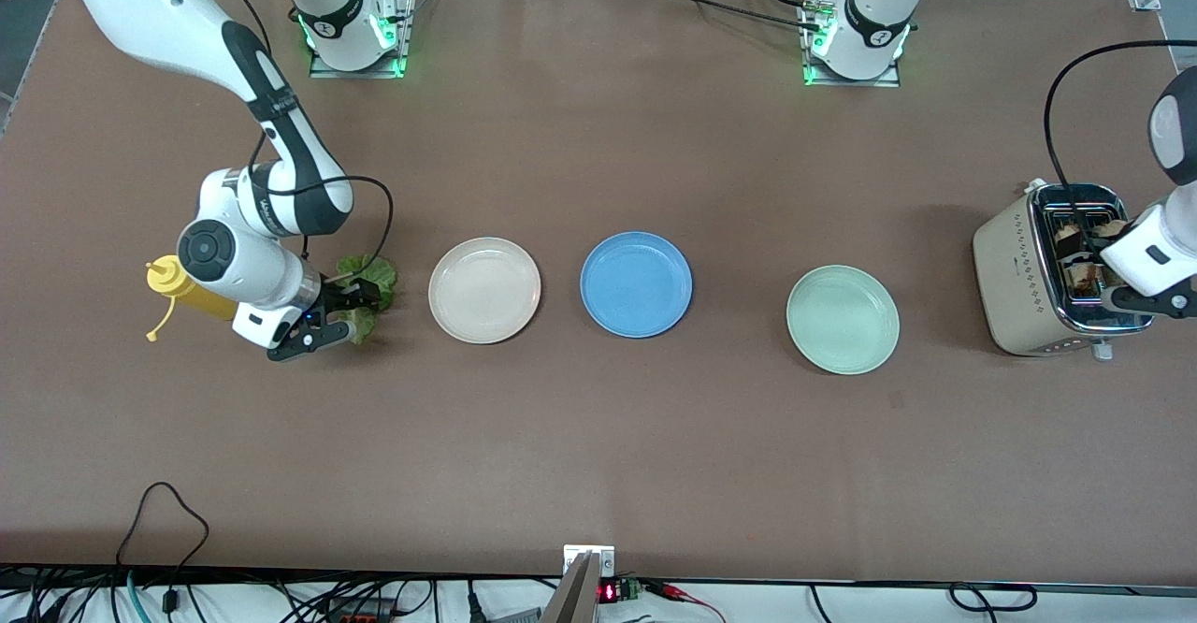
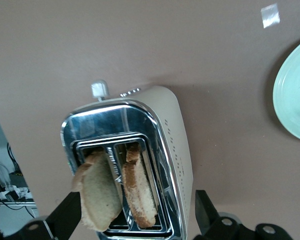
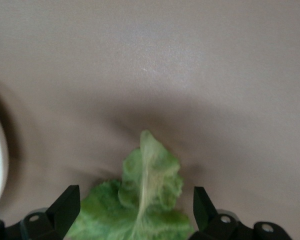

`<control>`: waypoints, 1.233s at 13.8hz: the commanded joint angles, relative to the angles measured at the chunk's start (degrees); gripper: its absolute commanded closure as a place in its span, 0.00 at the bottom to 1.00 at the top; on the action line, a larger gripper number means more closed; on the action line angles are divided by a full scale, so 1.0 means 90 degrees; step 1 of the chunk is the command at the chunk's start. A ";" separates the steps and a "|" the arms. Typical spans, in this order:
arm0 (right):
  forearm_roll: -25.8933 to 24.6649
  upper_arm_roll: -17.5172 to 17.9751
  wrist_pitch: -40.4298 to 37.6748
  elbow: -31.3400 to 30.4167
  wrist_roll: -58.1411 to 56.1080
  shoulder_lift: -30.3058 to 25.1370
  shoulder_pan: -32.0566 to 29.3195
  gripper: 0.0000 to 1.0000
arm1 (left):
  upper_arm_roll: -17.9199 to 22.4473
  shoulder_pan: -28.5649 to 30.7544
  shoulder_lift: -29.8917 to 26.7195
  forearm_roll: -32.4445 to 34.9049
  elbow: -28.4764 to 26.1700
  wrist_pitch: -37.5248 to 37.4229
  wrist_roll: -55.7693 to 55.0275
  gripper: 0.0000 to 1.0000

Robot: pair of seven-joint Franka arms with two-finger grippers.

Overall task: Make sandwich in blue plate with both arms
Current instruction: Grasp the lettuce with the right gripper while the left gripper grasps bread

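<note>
No word, brand or number can be read anywhere in these views. The small electronic box (image 1: 620, 591) at the table's edge nearest the front camera shows a lit red display, but its figures are too small to make out. The dotted pattern on the toaster (image 1: 1027, 279) spells nothing legible
</note>
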 commanded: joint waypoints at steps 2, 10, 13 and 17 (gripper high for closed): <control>-0.0023 -0.0019 0.0387 0.0019 -0.0199 0.0258 0.0058 0.00 | -0.0055 0.0231 -0.0360 0.0109 -0.0751 0.0544 0.0096 0.01; -0.0141 -0.0048 0.0240 0.0029 -0.0277 0.0229 0.0000 0.80 | -0.0065 0.0535 -0.0350 0.0060 -0.1142 0.0614 0.0116 0.42; -0.0141 -0.0058 0.0182 0.0039 -0.0268 0.0219 0.0000 1.00 | -0.0075 0.0623 -0.0341 0.0040 -0.1182 0.0604 0.0135 0.67; -0.0141 -0.0058 0.0152 0.0068 -0.0287 0.0142 -0.0001 1.00 | -0.0075 0.0633 -0.0321 0.0040 -0.1191 0.0584 0.0135 0.71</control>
